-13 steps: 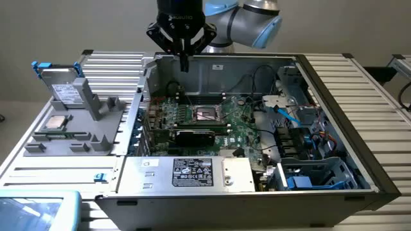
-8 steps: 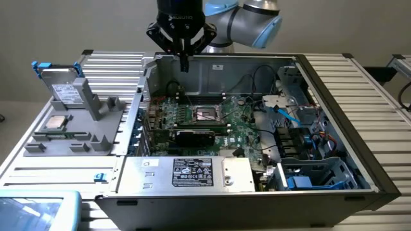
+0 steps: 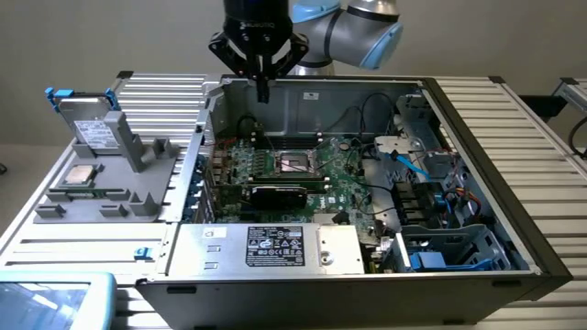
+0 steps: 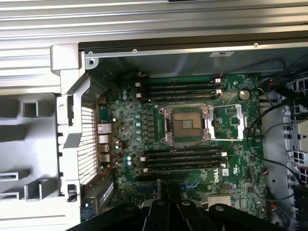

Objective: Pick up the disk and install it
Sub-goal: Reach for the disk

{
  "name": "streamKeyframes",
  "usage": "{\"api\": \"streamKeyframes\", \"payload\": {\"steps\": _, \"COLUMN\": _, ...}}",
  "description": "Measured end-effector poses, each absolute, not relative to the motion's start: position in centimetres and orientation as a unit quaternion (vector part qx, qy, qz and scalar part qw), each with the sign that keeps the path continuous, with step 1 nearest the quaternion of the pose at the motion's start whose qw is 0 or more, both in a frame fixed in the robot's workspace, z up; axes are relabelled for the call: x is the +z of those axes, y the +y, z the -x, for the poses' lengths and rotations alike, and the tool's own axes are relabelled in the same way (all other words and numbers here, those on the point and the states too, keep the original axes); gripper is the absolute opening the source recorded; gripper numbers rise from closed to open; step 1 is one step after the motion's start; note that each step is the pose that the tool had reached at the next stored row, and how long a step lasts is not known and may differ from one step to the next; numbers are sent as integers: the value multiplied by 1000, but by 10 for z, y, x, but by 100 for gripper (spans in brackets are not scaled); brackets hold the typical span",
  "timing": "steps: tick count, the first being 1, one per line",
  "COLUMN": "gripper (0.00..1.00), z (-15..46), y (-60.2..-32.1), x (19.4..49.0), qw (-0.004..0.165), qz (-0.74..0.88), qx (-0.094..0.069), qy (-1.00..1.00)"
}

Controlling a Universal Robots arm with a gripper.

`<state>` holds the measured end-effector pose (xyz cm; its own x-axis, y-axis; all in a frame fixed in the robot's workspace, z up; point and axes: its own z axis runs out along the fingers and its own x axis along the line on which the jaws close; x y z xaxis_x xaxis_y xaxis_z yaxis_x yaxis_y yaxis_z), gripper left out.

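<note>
Disk (image 3: pixel 92 127) stands on edge in the grey holder (image 3: pixel 137 158) at the exterior view's left, outside the open computer case (image 3: pixel 348 295), its blue bracket tabs sticking up at the top and a small silver processor chip (image 3: pixel 78 175) lying in the holder near it. My end effector (image 3: pixel 263 89) hangs well apart from it, above the case's motherboard, fingers clenched together with nothing between them. The wrist view looks straight down on the green motherboard (image 4: pixel 192 159) and its open processor socket (image 4: pixel 185 126), and case and holder both rest on the slatted metal surface (image 3: pixel 541 151).
</note>
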<state>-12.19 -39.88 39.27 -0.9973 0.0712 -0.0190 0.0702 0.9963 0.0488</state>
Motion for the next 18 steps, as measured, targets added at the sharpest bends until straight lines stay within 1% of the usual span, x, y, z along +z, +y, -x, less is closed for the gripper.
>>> {"api": "streamKeyframes", "payload": {"steps": 12, "gripper": 11, "z": 169, "y": -397, "x": 393, "qw": 10, "qz": -35, "qx": 23, "qy": 999}}
{"api": "streamKeyframes", "payload": {"steps": 15, "gripper": 11, "z": 180, "y": -395, "x": 393, "qw": 10, "qz": -35, "qx": 20, "qy": 999}}
{"api": "streamKeyframes", "payload": {"steps": 18, "gripper": 11, "z": 190, "y": -394, "x": 393, "qw": 11, "qz": -35, "qx": 14, "qy": 999}}
